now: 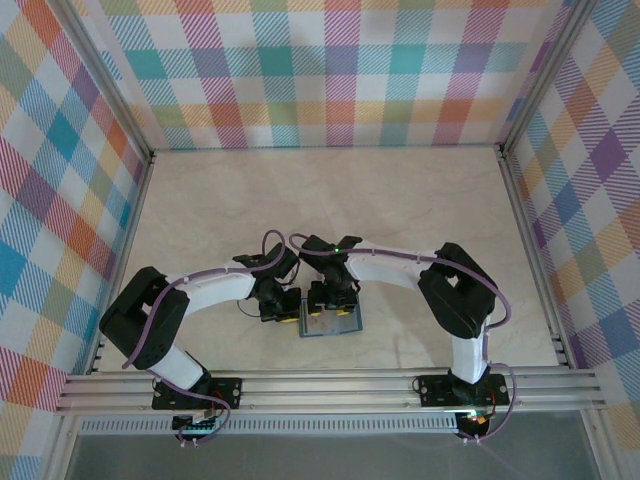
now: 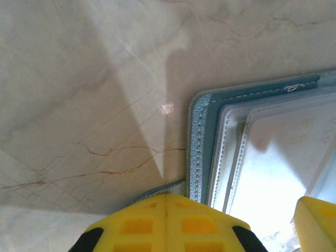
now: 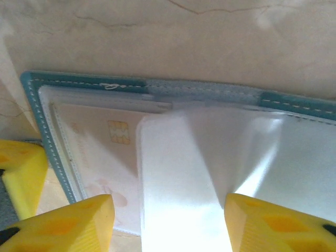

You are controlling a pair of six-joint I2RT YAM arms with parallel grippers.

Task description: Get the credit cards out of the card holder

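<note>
Teal-blue stitched edging frames the small folding card holder (image 1: 330,333), which lies opened flat, grey-blue inside facing up, on the beige marble-patterned tabletop (image 1: 400,200) near its front edge, directly beneath both wrists. The left gripper (image 1: 277,312) stands at the holder's left edge and the right gripper (image 1: 335,316) over its middle, the two close beside each other. In the left wrist view, the left gripper (image 2: 244,228) has its yellow pads closed together at the holder's stitched corner (image 2: 198,136), and whether they pinch its thin edge cannot be told. In the right wrist view, the right gripper (image 3: 170,226) is spread wide, its two yellow fingers (image 3: 58,226) straddling a raised, glossy, translucent pocket panel (image 3: 178,178) that stands up from the holder (image 3: 79,82). Whether either pad touches that panel cannot be told. A thin whitish-pink credit card (image 3: 94,152) with a gold chip (image 3: 119,131) lies tucked inside the leftmost clear pocket, partly overlapped by the raised panel. One yellow finger (image 3: 18,176) of the left gripper rests just outside that same edge, on the tabletop (image 3: 210,42). Pastel checked fabric walls (image 1: 330,70) enclose the work surface.
</note>
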